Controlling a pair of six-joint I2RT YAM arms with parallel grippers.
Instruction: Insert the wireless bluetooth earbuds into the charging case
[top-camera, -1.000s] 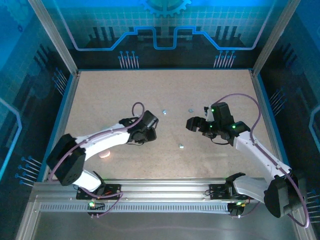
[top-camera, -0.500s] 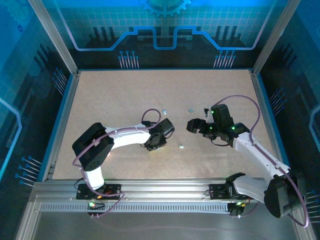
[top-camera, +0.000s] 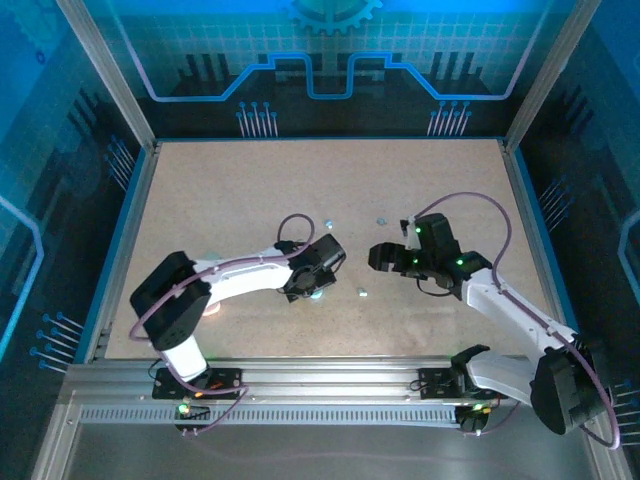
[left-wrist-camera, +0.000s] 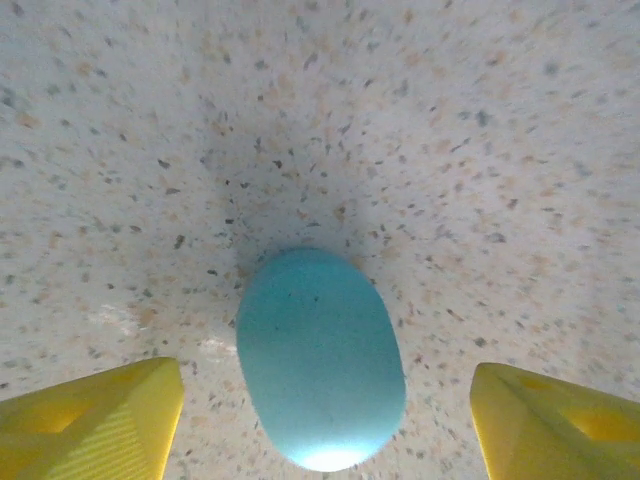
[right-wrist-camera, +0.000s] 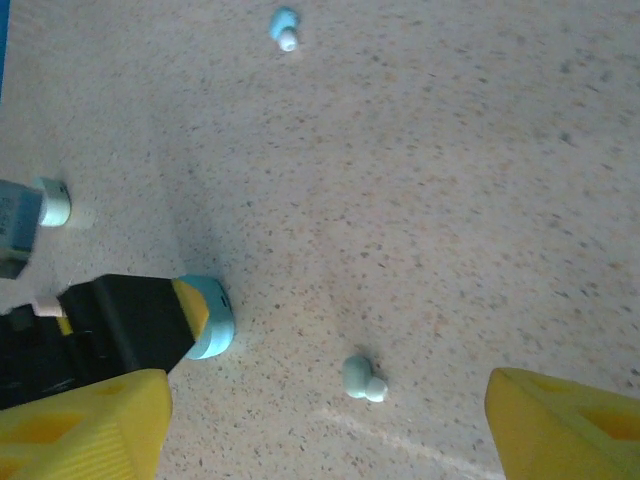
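The left gripper (left-wrist-camera: 325, 425) hangs spread wide — the teal oval charging case (left-wrist-camera: 320, 370) lies on the speckled table (left-wrist-camera: 480, 120) between its yellow fingers (left-wrist-camera: 90, 420), clear of both. The right gripper (right-wrist-camera: 322, 425) gapes empty too — one earbud (right-wrist-camera: 362, 378) lies loose between its tips, a second earbud (right-wrist-camera: 285, 28) farther off.

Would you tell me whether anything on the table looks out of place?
Yes: the earbuds lie scattered loose on the tabletop, apart from the teal case, which looks shut between the fingers of the open left gripper.
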